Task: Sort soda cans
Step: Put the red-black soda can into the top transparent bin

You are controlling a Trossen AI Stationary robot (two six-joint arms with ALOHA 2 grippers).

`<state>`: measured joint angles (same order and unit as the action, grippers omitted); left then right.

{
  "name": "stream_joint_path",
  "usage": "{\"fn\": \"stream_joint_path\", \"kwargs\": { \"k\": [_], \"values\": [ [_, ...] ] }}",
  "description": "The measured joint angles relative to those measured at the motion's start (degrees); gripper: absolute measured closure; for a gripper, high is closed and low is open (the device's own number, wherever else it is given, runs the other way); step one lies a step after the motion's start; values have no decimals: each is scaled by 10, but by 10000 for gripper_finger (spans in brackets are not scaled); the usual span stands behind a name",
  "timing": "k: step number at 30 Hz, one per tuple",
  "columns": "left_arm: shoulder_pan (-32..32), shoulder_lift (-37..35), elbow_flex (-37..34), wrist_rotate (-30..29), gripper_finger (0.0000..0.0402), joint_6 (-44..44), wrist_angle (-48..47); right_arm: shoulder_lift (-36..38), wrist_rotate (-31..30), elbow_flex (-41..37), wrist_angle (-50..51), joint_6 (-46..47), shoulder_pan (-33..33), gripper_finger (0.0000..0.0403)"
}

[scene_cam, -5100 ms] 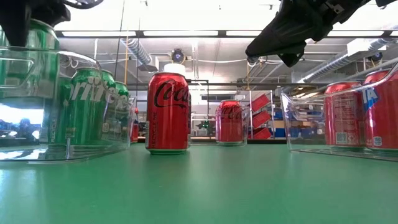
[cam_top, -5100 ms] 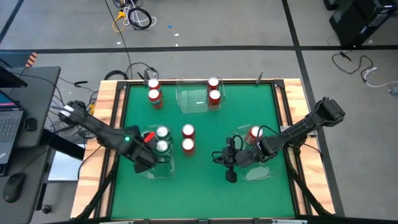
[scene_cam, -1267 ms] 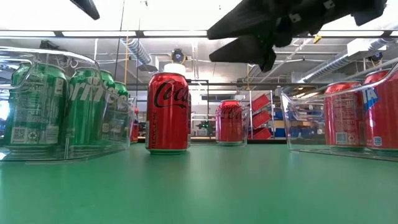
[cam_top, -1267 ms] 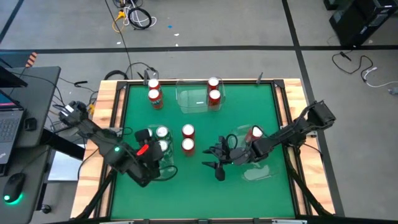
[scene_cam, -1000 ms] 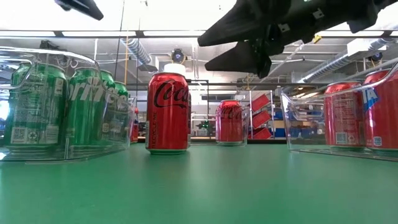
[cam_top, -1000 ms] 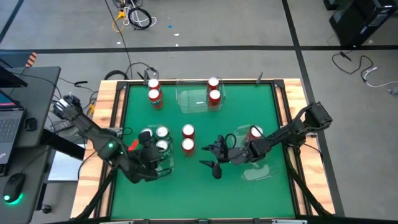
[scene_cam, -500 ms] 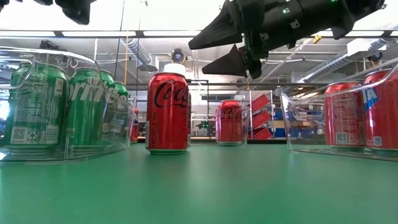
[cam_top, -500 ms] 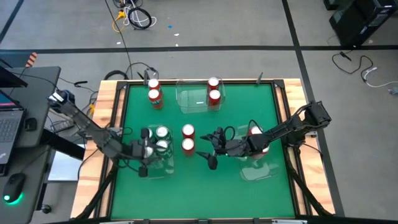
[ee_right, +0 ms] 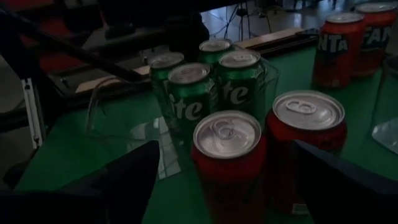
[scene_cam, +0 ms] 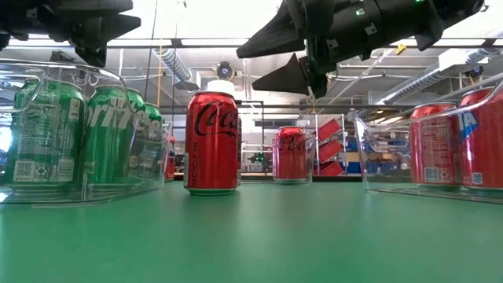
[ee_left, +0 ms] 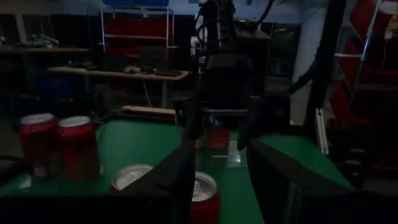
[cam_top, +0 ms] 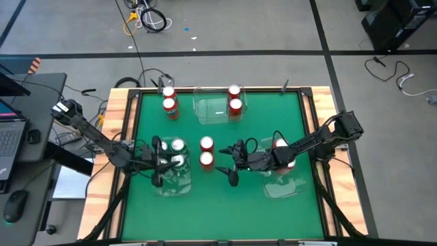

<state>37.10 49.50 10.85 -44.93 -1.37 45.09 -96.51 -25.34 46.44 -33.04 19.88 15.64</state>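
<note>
Two red soda cans (cam_top: pixel 206 152) stand side by side mid-table, on their bases. My right gripper (cam_top: pixel 225 164) hovers just right of them, open wide; in the right wrist view its fingers flank both cans (ee_right: pixel 227 155) without touching. Several green soda cans (ee_right: pixel 205 81) stand in a clear tray (cam_top: pixel 171 183) on the left. My left gripper (cam_top: pixel 158 162) hangs level above that tray, open and empty, pointing toward the red cans (ee_left: pixel 202 190). Red cans (scene_cam: pixel 452 145) stand in the right tray (cam_top: pixel 280 186).
A third clear tray (cam_top: pixel 210 111) lies at the far middle with two red cans (cam_top: pixel 235 99) at its right side. Two more cans (cam_top: pixel 169 99) stand at the far left. A raised black frame (cam_top: pixel 123 116) runs around the green table.
My left gripper has risen from above the left tray's near end, tipped to level and moved slightly toward the table's middle. My right gripper has shifted left toward the two middle red cans and opened wide from closed. A green can has been lowered into the left tray.
</note>
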Motion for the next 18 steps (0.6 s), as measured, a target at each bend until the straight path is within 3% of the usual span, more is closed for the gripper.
{"fn": "stream_joint_path", "kwargs": {
  "k": [9,18],
  "values": [
    [0,0,0,-57,254,57,5,0,6,13,4,-7,-9,52],
    [0,0,0,-63,254,89,2,0,7,57,70,-10,-15,52]
  ]
}}
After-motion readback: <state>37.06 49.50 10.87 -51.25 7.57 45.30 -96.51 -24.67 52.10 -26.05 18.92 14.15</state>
